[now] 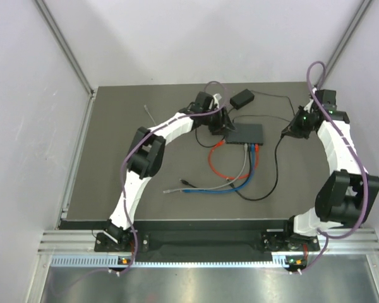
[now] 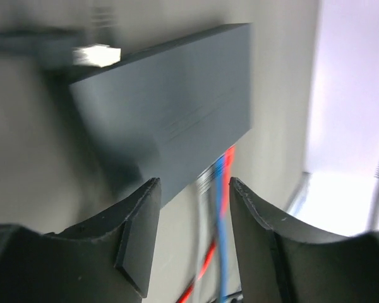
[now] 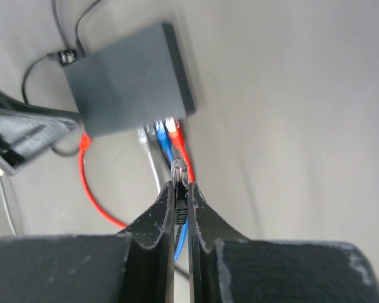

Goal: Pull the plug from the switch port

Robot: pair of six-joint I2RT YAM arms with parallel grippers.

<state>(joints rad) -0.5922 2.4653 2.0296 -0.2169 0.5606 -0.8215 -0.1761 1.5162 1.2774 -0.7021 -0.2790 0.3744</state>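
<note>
On the dark bench [image 1: 114, 189], toward its far side, lies the switch [image 1: 245, 133]: a flat grey box with its sockets along the near long edge.

- Black adapter block [image 1: 242, 97]: just behind the switch, with a thin cord.
- Left hand [image 2: 194, 186]: at the switch's left end, fingers part open with nothing between them. The switch corner sits just past the tips; contact can't be judged.
- Right hand [image 3: 182, 186]: well to the right of the switch, pinched tight on the plug.
- Red cable [image 1: 216, 165], blue cable [image 1: 240, 184] and grey cable [image 1: 243, 167]: seated in the near-edge sockets, trailing away from the switch.
- Black cable [image 1: 276, 170]: loops round the switch's right side.
- Plug [image 3: 179, 169]: clear-tipped, apart from the sockets. The pull looks done.

Risks:
- The pinch catches little of the plug, so it may slip out.
- Nothing grips the switch, so a snag of the black loop on the other cables could drag it or loosen their plugs.
</note>
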